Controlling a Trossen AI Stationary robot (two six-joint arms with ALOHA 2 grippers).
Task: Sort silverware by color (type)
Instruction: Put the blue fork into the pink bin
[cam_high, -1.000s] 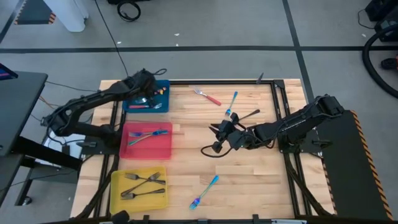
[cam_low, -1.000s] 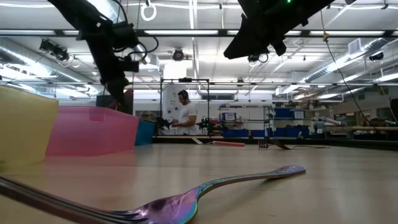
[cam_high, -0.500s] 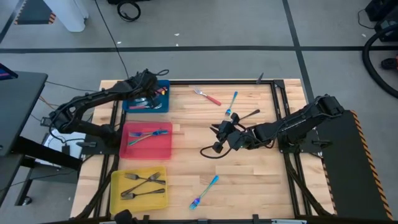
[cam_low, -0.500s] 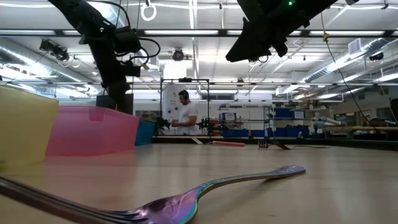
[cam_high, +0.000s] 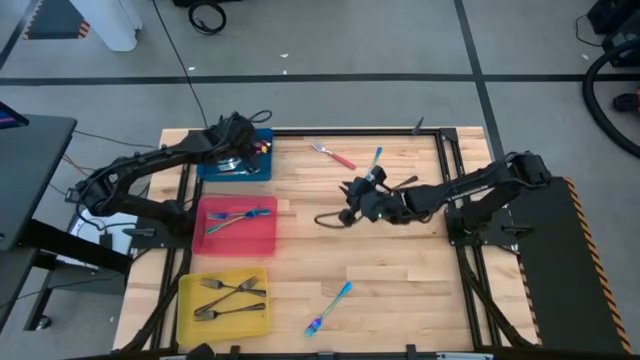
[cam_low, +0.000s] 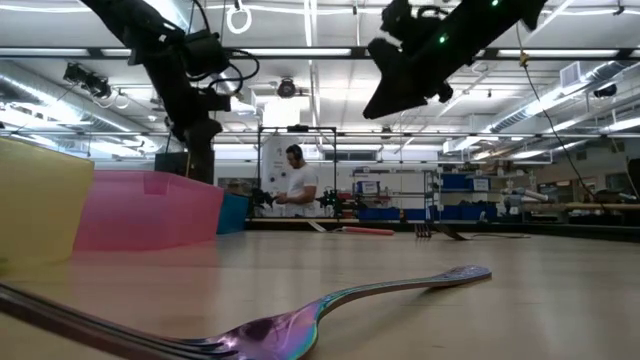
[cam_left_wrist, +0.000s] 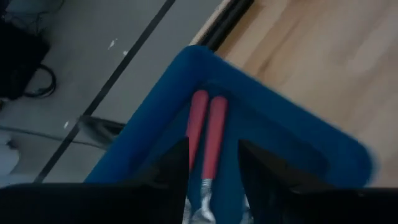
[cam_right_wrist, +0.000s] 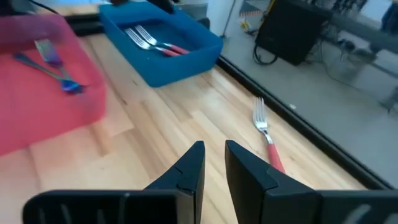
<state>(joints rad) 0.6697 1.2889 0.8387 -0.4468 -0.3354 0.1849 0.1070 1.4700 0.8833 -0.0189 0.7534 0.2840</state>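
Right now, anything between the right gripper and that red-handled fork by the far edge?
Nothing visible. The right gripper, jaws slightly apart and empty, points at the red-handled fork across bare wood. The blue-handled fork lies off to the side. The left gripper is over the blue tray.

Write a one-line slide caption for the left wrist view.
Left hand open above the blue tray, two red-handled forks lying side by side inside.

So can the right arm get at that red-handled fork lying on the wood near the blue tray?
Probably yes: the right gripper hangs close to the red-handled fork, with only bare wood between them.
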